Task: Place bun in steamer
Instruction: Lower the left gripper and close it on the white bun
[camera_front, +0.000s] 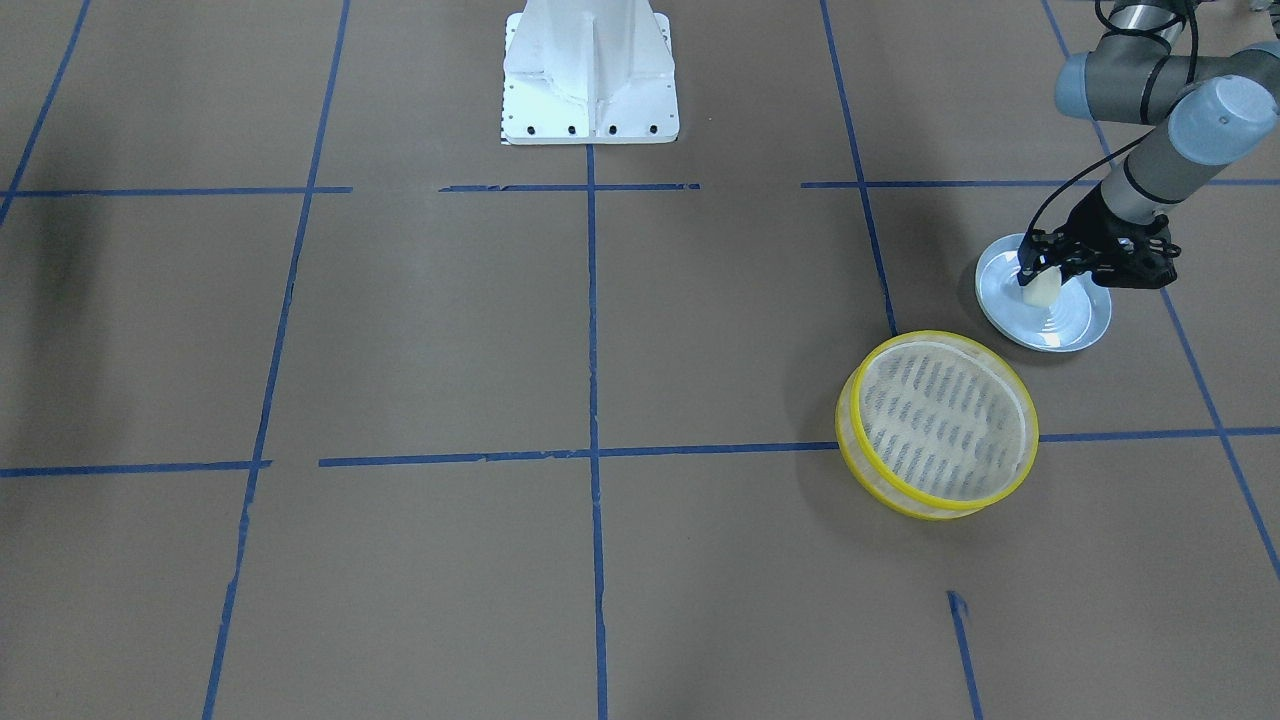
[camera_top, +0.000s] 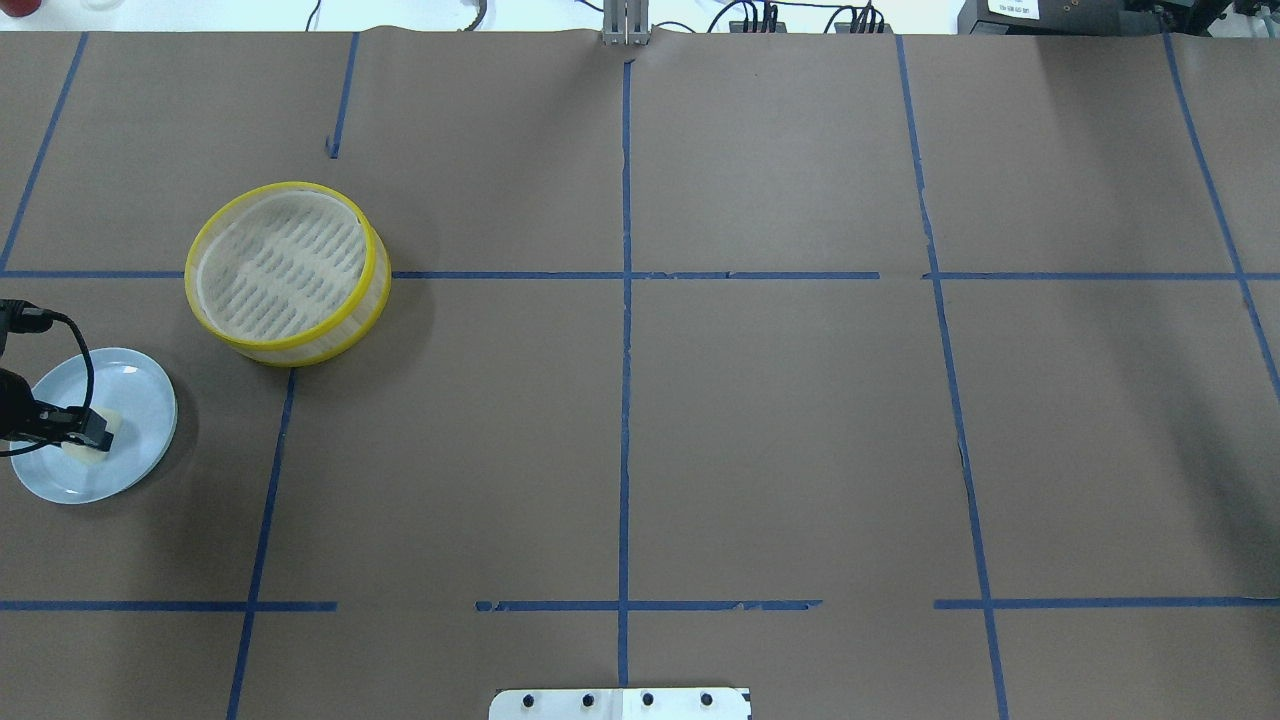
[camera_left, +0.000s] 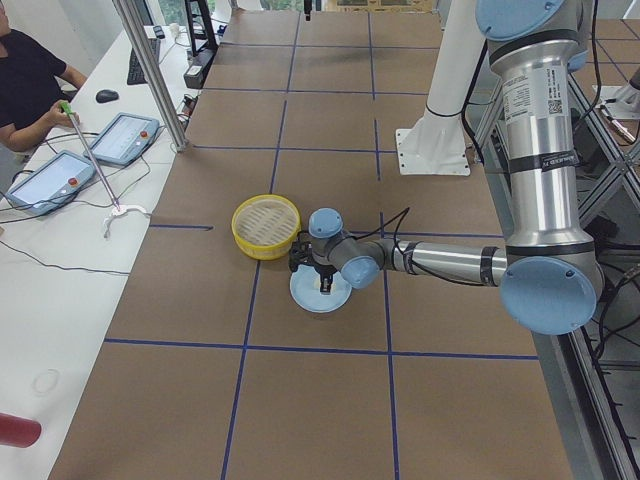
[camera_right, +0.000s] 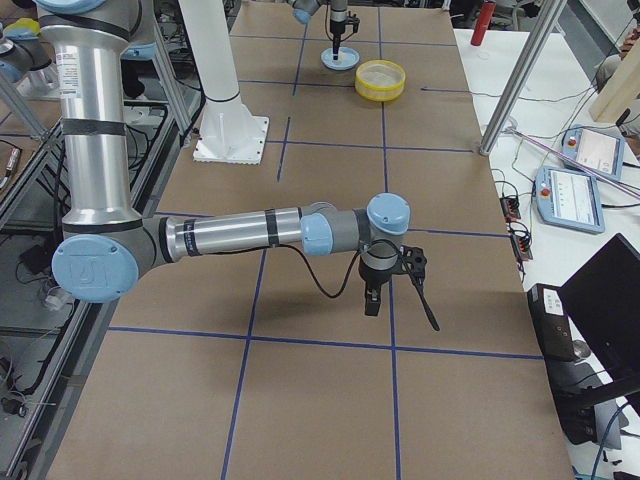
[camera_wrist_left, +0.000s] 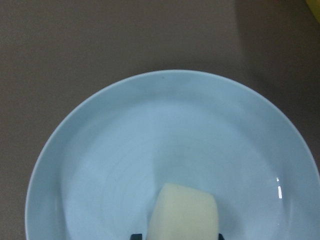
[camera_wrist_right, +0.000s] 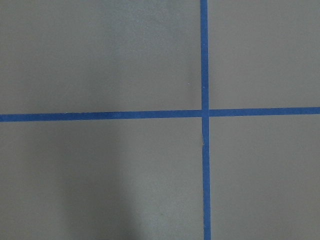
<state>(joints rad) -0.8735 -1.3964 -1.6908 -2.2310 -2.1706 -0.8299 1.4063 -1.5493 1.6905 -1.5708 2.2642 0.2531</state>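
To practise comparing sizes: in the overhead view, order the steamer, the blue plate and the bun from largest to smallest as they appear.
1. Steamer, clearly widest.
2. Blue plate, somewhat smaller.
3. Bun, by far the smallest, partly hidden by the left gripper.

The worktop (camera_top: 800, 450) is covered in brown paper, with blue tape lines (camera_top: 625, 400) marking a grid of large squares. A pale blue plate (camera_top: 135, 385) lies near its left end, apart from the edge. Past the far long edge runs a white bench (camera_left: 40, 300) with two tablet-like control panels (camera_left: 45, 180) (camera_left: 125, 138), a mouse (camera_left: 106, 96) and cables. A person in a dark shirt (camera_left: 25, 75) sits there holding a thin stick (camera_left: 92, 160). A red cylinder (camera_left: 15, 430) lies at the bench's near end.
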